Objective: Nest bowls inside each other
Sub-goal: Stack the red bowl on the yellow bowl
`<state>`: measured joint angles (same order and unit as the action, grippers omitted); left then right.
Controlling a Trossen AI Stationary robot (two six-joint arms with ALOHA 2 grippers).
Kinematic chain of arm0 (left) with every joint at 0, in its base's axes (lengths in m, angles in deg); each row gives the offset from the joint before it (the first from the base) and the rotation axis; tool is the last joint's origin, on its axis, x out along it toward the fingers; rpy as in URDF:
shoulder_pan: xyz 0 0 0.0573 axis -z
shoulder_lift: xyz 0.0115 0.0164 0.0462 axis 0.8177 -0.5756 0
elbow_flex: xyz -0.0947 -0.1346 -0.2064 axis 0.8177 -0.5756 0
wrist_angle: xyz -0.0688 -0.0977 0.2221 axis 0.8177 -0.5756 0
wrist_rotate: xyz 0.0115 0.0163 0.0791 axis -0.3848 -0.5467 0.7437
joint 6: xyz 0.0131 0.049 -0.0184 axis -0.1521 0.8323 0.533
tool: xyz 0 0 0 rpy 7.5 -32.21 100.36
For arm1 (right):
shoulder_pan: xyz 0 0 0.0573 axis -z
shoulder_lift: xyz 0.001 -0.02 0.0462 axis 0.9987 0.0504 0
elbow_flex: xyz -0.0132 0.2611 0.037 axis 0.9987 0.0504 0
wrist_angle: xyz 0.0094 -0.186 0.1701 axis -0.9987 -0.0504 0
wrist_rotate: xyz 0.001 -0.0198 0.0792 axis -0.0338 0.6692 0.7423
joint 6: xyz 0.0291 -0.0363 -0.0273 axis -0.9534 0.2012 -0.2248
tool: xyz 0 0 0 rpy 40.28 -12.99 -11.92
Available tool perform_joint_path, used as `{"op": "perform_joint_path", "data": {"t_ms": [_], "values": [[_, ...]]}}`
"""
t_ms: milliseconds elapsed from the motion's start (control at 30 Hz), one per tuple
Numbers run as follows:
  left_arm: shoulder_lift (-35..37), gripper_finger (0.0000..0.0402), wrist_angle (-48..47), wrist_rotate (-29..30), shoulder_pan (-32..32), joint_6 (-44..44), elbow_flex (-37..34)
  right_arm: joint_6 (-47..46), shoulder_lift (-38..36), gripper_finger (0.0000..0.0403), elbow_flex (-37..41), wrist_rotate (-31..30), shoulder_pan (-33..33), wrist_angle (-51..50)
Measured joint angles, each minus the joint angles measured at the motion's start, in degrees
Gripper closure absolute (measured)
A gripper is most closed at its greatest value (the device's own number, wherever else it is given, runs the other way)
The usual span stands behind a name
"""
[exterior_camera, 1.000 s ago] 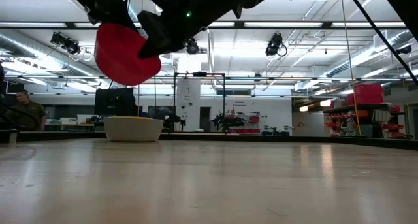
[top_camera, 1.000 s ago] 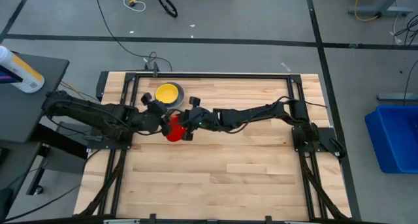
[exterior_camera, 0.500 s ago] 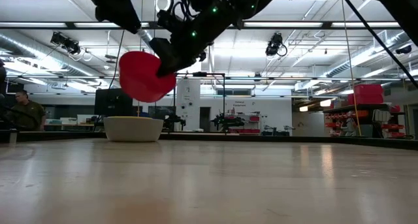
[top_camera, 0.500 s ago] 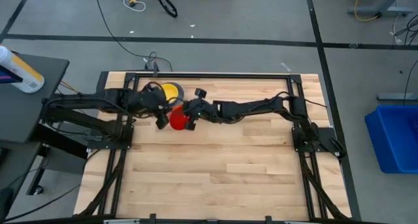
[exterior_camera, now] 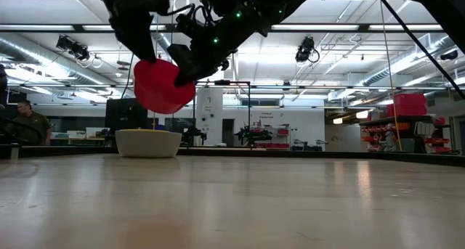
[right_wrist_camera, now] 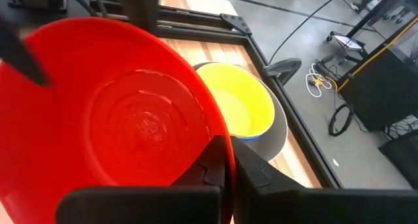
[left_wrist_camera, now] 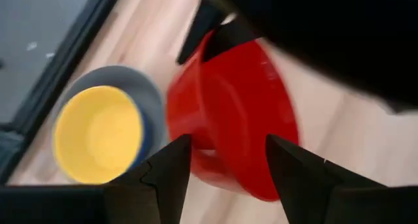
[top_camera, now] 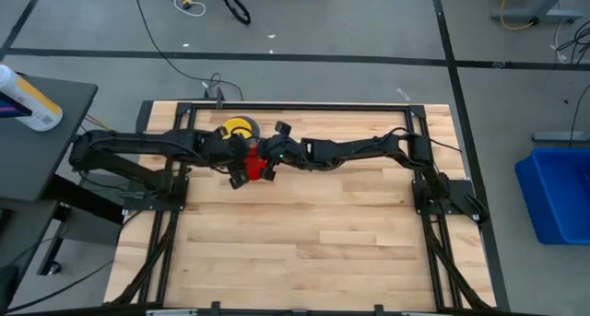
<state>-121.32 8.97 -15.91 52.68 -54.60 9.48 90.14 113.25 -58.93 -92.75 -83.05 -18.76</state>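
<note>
The right wrist view is showing the red bowl [right_wrist_camera: 124,113] pinched at its rim by the right gripper [right_wrist_camera: 225,162], jaws closed on it; the low view is showing it hanging above the surface [exterior_camera: 290,198], beside the stacked bowls [exterior_camera: 148,142]. The left gripper [left_wrist_camera: 225,162] is reaching in, jaws spread wide over the rim. A person [exterior_camera: 27,124] is sitting in the workshop behind.

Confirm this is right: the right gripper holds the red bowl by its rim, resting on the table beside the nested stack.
Not resting. The low view shows the red bowl hanging in the air, above the stack, not on the table. The right gripper does pinch its rim.
</note>
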Motion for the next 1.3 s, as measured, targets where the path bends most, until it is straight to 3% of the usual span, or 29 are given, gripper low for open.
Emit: {"op": "perform_joint_path", "data": {"t_ms": [167, 333, 400, 533, 633, 767, 900, 1100, 1200, 1300], "values": [[-2.9, 0.0207, -0.9, 5.1, -0.9, 0.6, 0.0, 0.0, 0.0, 0.0398, 0.0, -0.1, -0.1, -0.3], [-3.7, 0.0244, -0.5, 8.9, -1.4, 1.3, 0.0, 0.2, 0.0, 0.0396, 0.0, -1.2, -0.7, -0.2], [-4.0, 0.0276, -0.7, 10.3, -1.5, 1.6, 0.0, 0.2, 0.0, 0.0394, 0.0, -1.2, -0.8, -0.2], [-3.9, 0.0378, -0.6, 12.3, -1.6, 4.0, 0.0, -0.2, 0.0, 0.0392, 0.0, -1.1, -0.8, -0.2], [-3.9, 0.0393, -0.7, 15.2, -1.6, 5.1, -0.1, -0.3, 0.0, 0.0391, -0.1, -1.1, -0.9, 0.4], [-3.8, 0.0395, -0.5, 14.7, -2.3, 5.6, -0.1, -1.0, 0.0, 0.0383, -0.1, -1.8, -0.9, 0.4], [-4.2, 0.0395, 0.0, 14.6, -2.4, 5.7, -0.1, -0.9, -0.4, 0.0337, -0.1, -2.7, -1.1, 0.5], [-4.2, 0.0395, 0.5, 15.2, -2.6, 6.2, -0.1, -0.6, -0.5, 0.0218, -2.3, 1.3, -1.2, -0.1], [-4.2, 0.0396, 0.9, 15.5, -3.2, 7.1, 0.1, -0.1, -1.3, 0.0162, -3.7, -0.1, -1.9, -3.5], [-4.0, 0.0396, 0.2, 15.0, -4.4, 8.2, -0.3, 0.4, -3.7, 0.0125, -5.2, -5.8, -3.3, -7.9]]}}
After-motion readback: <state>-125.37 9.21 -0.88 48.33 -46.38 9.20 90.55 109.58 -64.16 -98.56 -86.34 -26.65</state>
